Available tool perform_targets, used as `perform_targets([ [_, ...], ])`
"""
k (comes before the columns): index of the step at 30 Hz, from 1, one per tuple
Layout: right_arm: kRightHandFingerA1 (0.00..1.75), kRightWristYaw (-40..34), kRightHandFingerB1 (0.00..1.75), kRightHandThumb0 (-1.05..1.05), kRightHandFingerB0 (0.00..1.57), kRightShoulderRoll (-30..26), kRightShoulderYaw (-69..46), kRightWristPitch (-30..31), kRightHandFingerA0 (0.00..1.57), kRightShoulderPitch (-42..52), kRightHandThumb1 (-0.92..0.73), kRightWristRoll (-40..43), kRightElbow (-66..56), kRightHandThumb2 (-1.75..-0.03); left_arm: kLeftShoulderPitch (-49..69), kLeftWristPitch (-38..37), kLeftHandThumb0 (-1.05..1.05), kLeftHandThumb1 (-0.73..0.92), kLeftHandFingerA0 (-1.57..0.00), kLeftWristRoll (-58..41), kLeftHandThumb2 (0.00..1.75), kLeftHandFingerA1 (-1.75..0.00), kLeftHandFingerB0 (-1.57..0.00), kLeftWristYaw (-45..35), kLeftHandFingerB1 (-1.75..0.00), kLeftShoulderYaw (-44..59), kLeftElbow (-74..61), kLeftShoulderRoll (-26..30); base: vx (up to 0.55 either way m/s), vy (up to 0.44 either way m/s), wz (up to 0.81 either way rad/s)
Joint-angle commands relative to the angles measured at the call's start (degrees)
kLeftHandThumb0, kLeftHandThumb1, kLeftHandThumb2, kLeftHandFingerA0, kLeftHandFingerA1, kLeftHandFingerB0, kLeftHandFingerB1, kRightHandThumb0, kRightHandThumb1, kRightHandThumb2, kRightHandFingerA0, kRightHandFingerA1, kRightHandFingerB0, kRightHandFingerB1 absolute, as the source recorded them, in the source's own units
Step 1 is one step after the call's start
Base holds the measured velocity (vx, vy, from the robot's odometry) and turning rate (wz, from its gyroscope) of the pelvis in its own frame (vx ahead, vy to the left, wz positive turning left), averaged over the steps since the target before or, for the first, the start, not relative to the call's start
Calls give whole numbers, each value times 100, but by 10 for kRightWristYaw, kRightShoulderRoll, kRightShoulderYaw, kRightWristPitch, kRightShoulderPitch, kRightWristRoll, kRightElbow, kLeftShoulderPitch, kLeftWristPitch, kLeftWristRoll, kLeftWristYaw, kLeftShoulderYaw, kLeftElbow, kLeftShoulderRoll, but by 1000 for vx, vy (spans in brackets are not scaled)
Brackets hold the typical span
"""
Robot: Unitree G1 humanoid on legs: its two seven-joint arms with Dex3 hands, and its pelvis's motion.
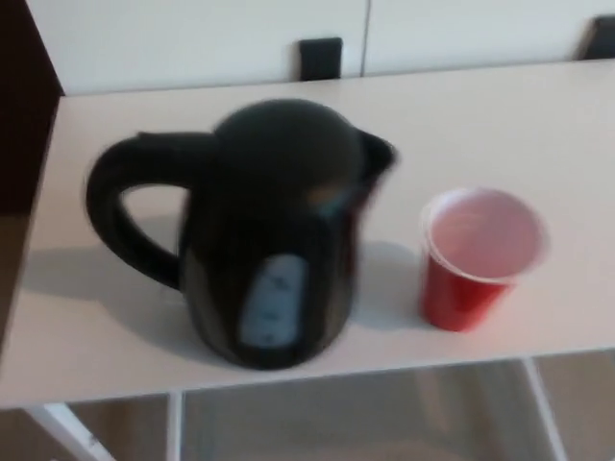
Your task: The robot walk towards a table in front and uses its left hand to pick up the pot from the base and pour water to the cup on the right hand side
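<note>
Neither hand showed, so their state was unknown. The black pot (269, 240) stood near the table's (500, 125) front edge, its loop handle (120, 216) at nine o'clock, the likely hold. It looked rigid, glossy, probably heavy. The light red cup (476, 254) stood apart at three o'clock, likely easily tipped.

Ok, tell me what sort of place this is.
Probably a room in a home or office, perhaps a test setup: a black kettle and a red cup stand on a plain white table by a pale wall. Nothing shows more.
</note>
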Motion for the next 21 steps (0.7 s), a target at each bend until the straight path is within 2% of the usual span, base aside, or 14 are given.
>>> perform_targets([
  [1,68,-11,50,-30,23,-8,-6,-2,34,-1,-42,6,4,-82,-3,5,-4,59,-31,-3,98,-56,-9,3,-47,3,6,9,-143,-91,0],
  [2,68,-10,43,-28,26,-8,-7,-3,32,-3,-46,7,6,-69,-5,8,-4,59,-32,-6,98,-57,-9,5,-47,5,9,10,-155,-88,1],
  [3,68,-9,43,-28,26,-8,-7,-4,32,-3,-46,7,6,-69,-6,10,-4,59,-32,-7,98,-57,-9,6,-47,6,10,10,-155,-61,3],
  [5,68,-6,50,-29,24,-4,-10,-2,34,1,-42,12,-3,-83,-6,5,-5,60,-29,-4,99,-56,-7,0,-46,3,11,10,-135,-21,0],
  [7,67,-2,43,-25,27,-5,-9,0,32,2,-48,11,-6,-73,-10,-1,-6,59,-28,-2,98,-55,-7,-2,-46,2,21,11,-120,60,1],
  [8,64,3,55,-25,18,-8,-10,1,29,-2,-34,13,-2,-92,-14,1,-5,59,-34,-3,98,-58,-8,-1,-47,2,21,10,-117,146,-5],
  [10,64,1,55,-28,18,-10,-10,-5,29,-7,-32,10,7,-90,-15,3,-4,60,-32,-2,99,-57,-9,2,-47,0,14,10,-140,186,-9],
  [14,69,-11,47,-23,28,-4,-9,5,33,2,-49,12,-17,-76,-16,4,-4,58,-27,2,97,-54,-10,12,-47,-4,5,8,-114,233,-5],
  [15,67,-11,53,-28,24,-4,-8,2,34,2,-44,10,-14,-87,-17,2,-5,58,-29,3,97,-55,-9,9,-47,-5,7,9,-65,164,5],
  [17,67,-11,46,-24,26,-5,-7,-2,30,2,-51,7,-11,-75,-14,1,-6,57,-29,1,98,-55,-8,3,-47,-6,4,8,-67,125,1],
  [18,66,-2,43,-25,21,-6,-5,-7,30,3,-52,6,-8,-76,-17,-3,-7,57,-29,4,97,-56,-8,-3,-47,-9,10,10,0,0,0],
  [19,64,1,53,-20,12,-6,-5,-3,27,3,-41,7,-10,-99,-16,1,-7,56,-34,3,97,-58,-11,6,-48,-8,4,9,0,0,0],
  [20,68,1,43,-24,20,-7,-4,-4,31,3,-51,6,-9,-80,-15,2,-7,55,-33,3,96,-57,-11,7,-48,-9,1,8,0,0,0],
  [21,68,2,43,-24,20,-7,-2,-7,31,4,-51,4,-8,-80,-14,2,-7,55,-33,2,96,-57,-11,7,-48,-9,-3,7,0,0,0],
])
